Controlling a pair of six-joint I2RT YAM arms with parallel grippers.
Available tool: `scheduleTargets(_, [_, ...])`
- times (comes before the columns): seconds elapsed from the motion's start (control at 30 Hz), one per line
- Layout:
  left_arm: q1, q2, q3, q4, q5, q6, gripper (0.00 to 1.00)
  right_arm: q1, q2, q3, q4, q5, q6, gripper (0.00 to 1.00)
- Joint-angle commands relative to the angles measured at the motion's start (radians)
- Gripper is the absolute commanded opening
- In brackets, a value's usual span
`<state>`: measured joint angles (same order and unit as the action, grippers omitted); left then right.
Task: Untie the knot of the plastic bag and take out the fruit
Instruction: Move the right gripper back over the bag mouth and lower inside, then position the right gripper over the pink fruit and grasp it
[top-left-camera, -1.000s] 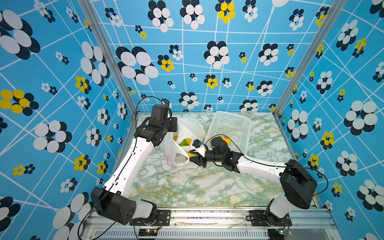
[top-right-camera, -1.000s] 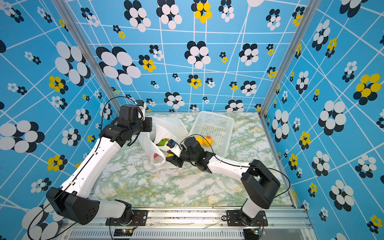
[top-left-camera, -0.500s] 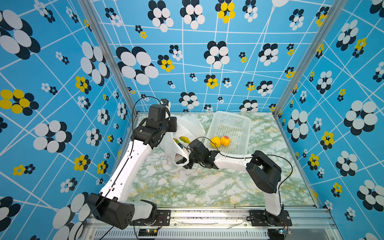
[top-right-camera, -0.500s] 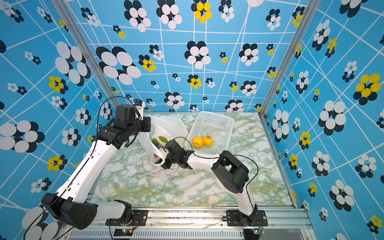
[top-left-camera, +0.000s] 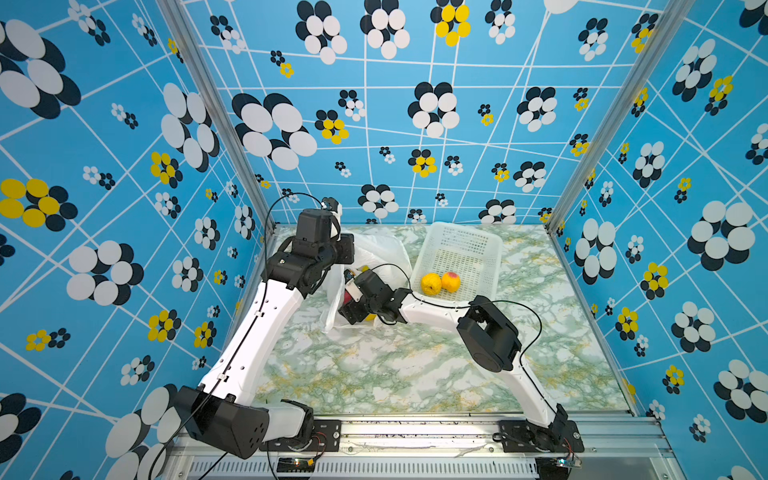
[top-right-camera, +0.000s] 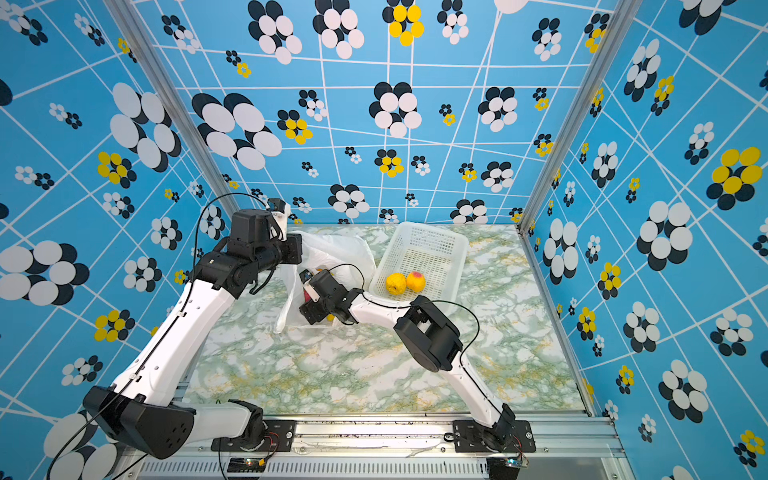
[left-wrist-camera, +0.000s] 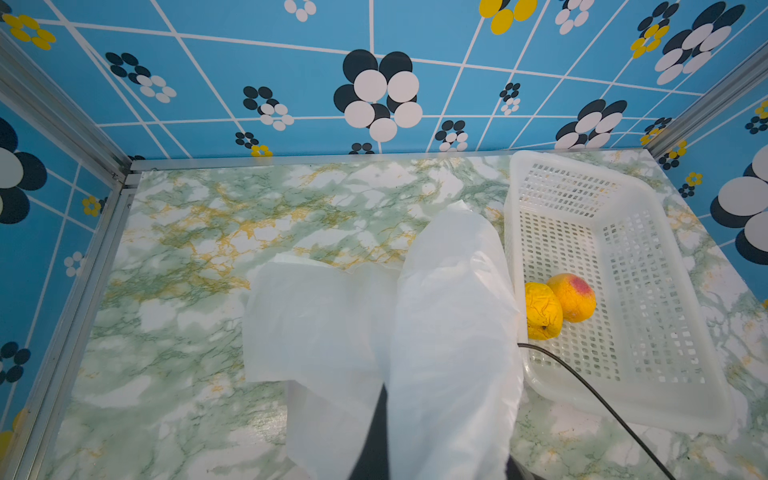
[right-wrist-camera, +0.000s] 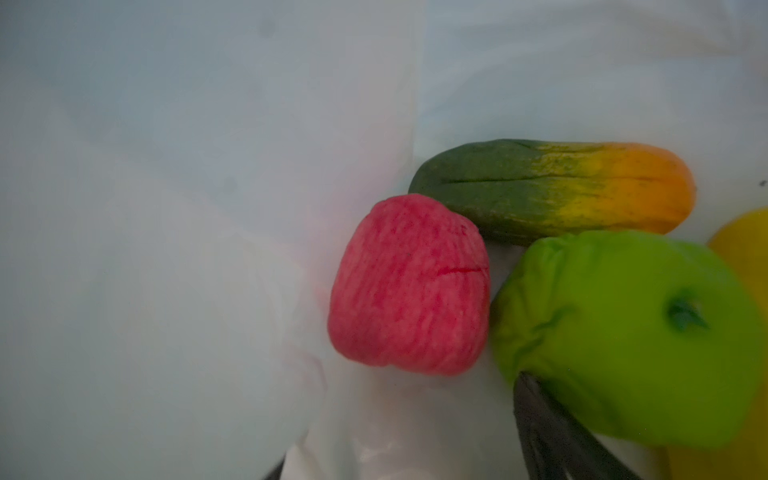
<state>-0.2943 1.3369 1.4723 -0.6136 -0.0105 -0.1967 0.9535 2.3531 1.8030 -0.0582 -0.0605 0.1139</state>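
Elbow (top-left-camera: 488, 340) bent, right pincer (right-wrist-camera: 403, 419) gapes inside plastic bag (top-left-camera: 382, 253); left pincer (left-wrist-camera: 374, 424) clamps it aloft.

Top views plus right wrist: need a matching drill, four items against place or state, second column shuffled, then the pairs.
Things:
1. white perforated plastic basket
2. thin translucent white plastic bag
3. bright green toy apple
4. red-blushed orange toy peach

Places or states:
A. lies in the bag
B. lies in the basket
C. right end effector reaches inside it
D. holds the peach and a round yellow toy fruit

Pairs: 1-D, 2-C, 3-A, 4-B.
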Motion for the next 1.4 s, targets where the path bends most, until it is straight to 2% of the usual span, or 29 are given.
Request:
scheduleTargets(0.0, [0.005,-0.013,0.01,0.015,0.006,0.009,0.0,0.003,0.06,0.072,-0.09,0.01,0.063,0.84])
scheduleTargets(0.07, [0.005,-0.009,0.014,0.014,0.014,0.007,0.0,0.004,0.069,0.08,-0.093,0.008,0.065,0.84])
scheduleTargets(0.17, [0.006,-0.007,0.015,0.011,0.015,0.007,0.0,0.004,0.017,-0.003,-0.019,0.036,0.059,0.81])
scheduleTargets(0.23, [0.006,-0.012,0.013,0.011,0.007,0.009,0.0,0.003,-0.04,-0.073,0.037,0.059,0.052,0.74])
scheduleTargets(0.37, [0.007,-0.019,0.008,0.014,-0.01,0.014,0.0,-0.011,-0.117,-0.161,0.108,0.078,0.059,0.5])
scheduleTargets(0.43, [0.007,-0.014,0.01,0.012,-0.007,0.013,0.0,-0.02,-0.132,-0.178,0.109,0.079,0.066,0.46])
scheduleTargets(0.6, [0.006,-0.01,0.014,0.011,0.014,0.006,0.0,-0.022,-0.17,-0.285,0.189,0.137,0.051,0.5])
scheduleTargets(0.7, [0.006,-0.019,0.009,0.015,0.004,0.008,0.0,-0.022,-0.17,-0.284,0.202,0.135,0.05,0.53])
scheduleTargets(1.0, [0.007,-0.023,0.01,0.016,0.013,0.008,0.0,-0.022,-0.1,-0.132,0.167,0.042,0.071,0.65])
scheduleTargets(1.23, [0.008,-0.019,0.008,0.021,0.022,0.004,0.0,-0.019,0.024,0.064,0.043,0.037,0.104,0.7])
scheduleTargets(1.37, [0.007,-0.023,0.007,0.021,0.021,0.006,0.0,-0.008,0.07,0.13,-0.006,0.049,0.098,0.76])
